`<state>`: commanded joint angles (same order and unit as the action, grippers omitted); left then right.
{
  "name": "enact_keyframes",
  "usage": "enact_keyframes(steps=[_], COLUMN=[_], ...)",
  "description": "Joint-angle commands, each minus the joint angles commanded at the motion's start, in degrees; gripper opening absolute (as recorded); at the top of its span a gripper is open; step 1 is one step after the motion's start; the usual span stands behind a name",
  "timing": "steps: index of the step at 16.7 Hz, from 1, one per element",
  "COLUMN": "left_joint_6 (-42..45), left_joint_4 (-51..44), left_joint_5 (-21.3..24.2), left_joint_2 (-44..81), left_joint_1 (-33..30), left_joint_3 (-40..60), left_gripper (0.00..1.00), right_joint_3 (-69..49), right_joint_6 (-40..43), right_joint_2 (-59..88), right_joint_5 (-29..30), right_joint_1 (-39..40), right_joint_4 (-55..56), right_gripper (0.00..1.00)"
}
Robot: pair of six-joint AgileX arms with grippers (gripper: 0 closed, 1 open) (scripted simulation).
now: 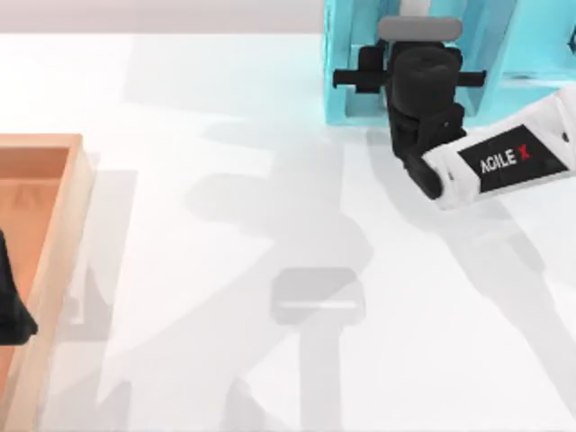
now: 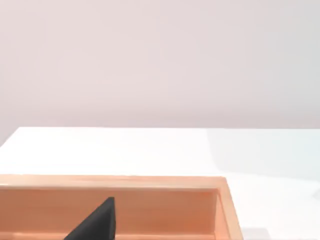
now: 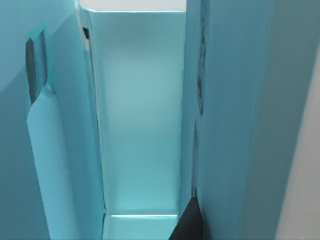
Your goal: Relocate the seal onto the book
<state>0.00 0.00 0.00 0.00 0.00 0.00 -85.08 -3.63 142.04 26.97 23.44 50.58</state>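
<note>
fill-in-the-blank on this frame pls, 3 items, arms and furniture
1. The right gripper is over the light-blue ____ at the table's far edge.
2. The left arm sits over the wooden ____ on the table's left side.
3. The white forearm with the AGILEX label belongs to the ____ arm.

Missing words: rack; tray; right

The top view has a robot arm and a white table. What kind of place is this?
Probably a pretend, computer-made robot practice table, not a real room. You can see a plain white table, a light-blue shelf rack at the back with the right gripper reaching into it, and a wooden tray at the left.
</note>
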Motion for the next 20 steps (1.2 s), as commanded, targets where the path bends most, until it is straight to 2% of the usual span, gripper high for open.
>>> enact_keyframes(steps=[6, 15, 20], left_joint_6=[0.00, 0.00, 0.00], left_joint_4=[0.00, 0.00, 0.00], left_joint_5=[0.00, 0.00, 0.00], left_joint_2=[0.00, 0.00, 0.00], left_joint_1=[0.00, 0.00, 0.00], left_joint_3=[0.00, 0.00, 0.00], left_gripper=[1.00, 1.00, 1.00], right_joint_3=[3.81, 22.91, 29.59], right_joint_6=[-0.45, -2.08, -2.67], right_joint_2=[-6.62, -45.48, -56.24], right_joint_5=[1.56, 11.03, 14.57], right_joint_1=[2.33, 12.11, 15.56], right_joint_4=[-3.53, -21.78, -28.19], right_gripper=[0.00, 0.00, 0.00])
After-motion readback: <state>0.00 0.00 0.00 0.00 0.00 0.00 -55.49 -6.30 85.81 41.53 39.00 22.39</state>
